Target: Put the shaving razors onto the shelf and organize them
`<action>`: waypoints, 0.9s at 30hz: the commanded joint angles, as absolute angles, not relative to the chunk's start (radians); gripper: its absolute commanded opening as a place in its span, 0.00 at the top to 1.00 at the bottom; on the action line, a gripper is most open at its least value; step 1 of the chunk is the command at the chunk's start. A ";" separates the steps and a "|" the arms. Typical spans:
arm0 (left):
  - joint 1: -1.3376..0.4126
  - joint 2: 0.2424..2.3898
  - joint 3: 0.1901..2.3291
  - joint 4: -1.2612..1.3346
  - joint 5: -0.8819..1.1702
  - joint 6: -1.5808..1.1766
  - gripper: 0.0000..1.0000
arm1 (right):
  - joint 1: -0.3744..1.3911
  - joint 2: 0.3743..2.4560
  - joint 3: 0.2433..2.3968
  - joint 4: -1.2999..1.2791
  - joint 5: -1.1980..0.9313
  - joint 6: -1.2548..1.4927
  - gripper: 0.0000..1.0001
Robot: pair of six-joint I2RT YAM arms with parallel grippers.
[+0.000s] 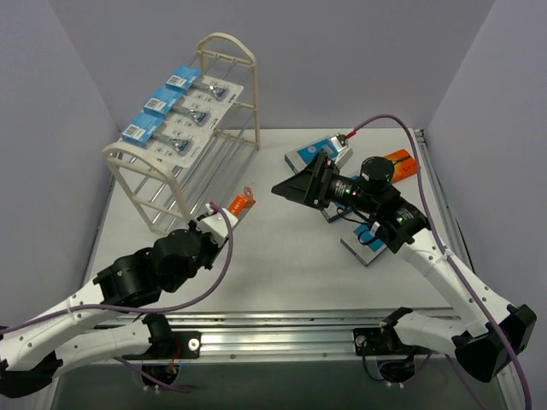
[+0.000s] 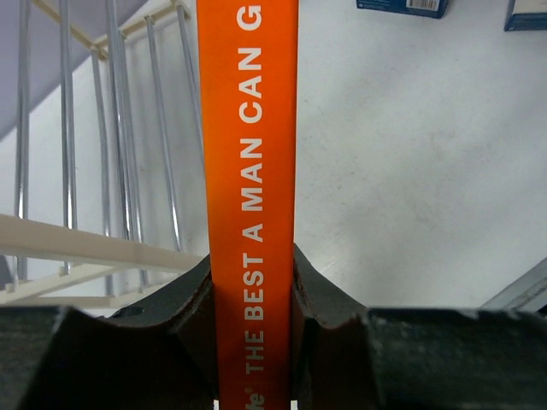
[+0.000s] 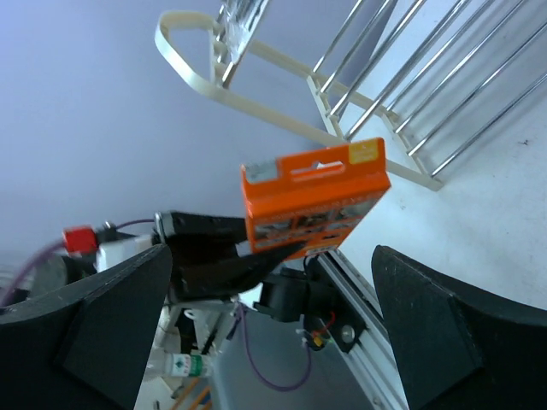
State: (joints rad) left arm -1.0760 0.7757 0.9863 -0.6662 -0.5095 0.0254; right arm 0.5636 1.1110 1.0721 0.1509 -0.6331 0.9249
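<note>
Orange box (image 2: 252, 171) in L tool (image 2: 252, 286), R tool (image 3: 278, 316) wide

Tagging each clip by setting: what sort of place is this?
Most likely a lab robot cell staged for shelf-stocking, not a real shop: plain walls box in a white table, an aluminium rail edges its near side, and a lone shelf holds three razor packs.

smooth orange cardboard box (image 2: 249, 171), shiny metal rods (image 2: 111, 128) in matt cream shelf (image 1: 229, 38).

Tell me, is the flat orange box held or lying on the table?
Held. The black fingers of the left claw clamp the flat orange box on both faces, clear of the white table.
</note>
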 commanded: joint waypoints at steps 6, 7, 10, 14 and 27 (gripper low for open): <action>-1.322 0.853 0.988 -0.476 -1.012 0.233 0.98 | 0.522 1.158 1.239 -0.052 -0.660 1.020 0.00; -1.342 0.862 0.988 -0.465 -1.049 0.276 0.98 | 0.522 1.164 1.242 -0.089 -0.664 1.011 0.00; -1.422 0.900 0.960 -0.367 -1.188 0.400 0.98 | 0.523 1.173 1.226 -0.126 -0.690 0.996 0.00; -1.500 0.937 0.913 -0.232 -1.270 0.523 0.98 | 0.523 1.181 1.207 -0.172 -0.707 0.938 0.00; -1.632 1.051 0.663 0.568 -1.427 1.218 0.98 | 0.569 1.199 1.189 -0.172 -0.765 0.865 0.01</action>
